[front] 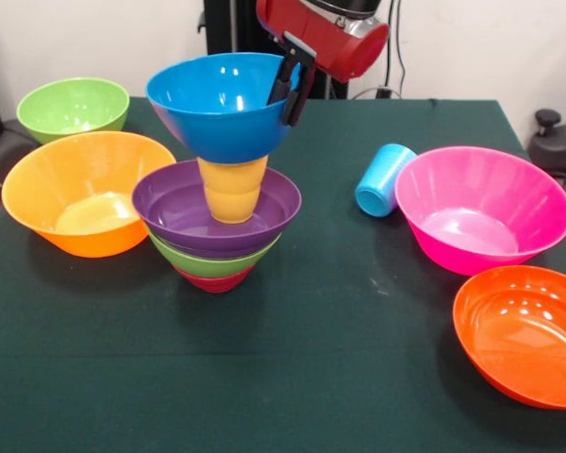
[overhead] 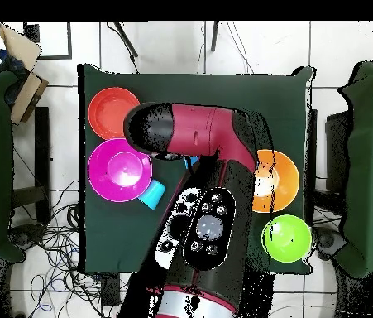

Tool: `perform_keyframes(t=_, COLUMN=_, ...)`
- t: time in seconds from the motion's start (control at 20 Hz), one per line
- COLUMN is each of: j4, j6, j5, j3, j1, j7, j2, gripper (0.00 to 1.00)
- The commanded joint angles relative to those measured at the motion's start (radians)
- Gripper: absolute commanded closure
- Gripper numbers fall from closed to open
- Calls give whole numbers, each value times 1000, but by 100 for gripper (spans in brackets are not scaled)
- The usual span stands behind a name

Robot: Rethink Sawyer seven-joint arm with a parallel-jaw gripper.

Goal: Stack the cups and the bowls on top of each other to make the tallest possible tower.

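Note:
The tower stands at the table's middle: a small crimson bowl (front: pixel 215 281) at the bottom, then a green bowl (front: pixel 208 260), a purple bowl (front: pixel 179 212) and the yellow-orange cup (front: pixel 232 193) upright inside it. A blue bowl (front: pixel 217 104) sits level on the cup's top. My gripper (front: pixel 288 90) is shut on the blue bowl's right rim, one finger inside and one outside. The light blue cup (front: pixel 384 179) (overhead: pixel 150 194) lies on its side to the right. In the overhead view my arm hides the tower and the gripper.
A second green bowl (front: pixel 73 107) (overhead: pixel 287 238) and a large orange bowl (front: pixel 85 193) (overhead: pixel 276 178) stand left of the tower. A large pink bowl (front: pixel 481 208) (overhead: pixel 119 170) and a red-orange bowl (front: pixel 524 335) (overhead: pixel 113 112) stand on the right.

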Motion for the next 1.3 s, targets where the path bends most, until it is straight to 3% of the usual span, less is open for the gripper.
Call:
perform_keyframes(t=0.05, j4=82, j6=82, j5=3, j3=53, j1=17, j7=67, j2=-7, gripper=100)
perform_keyframes(t=1.3, j4=143, j6=-32, j5=-21, j3=51, j1=30, j7=92, j2=-5, gripper=100)
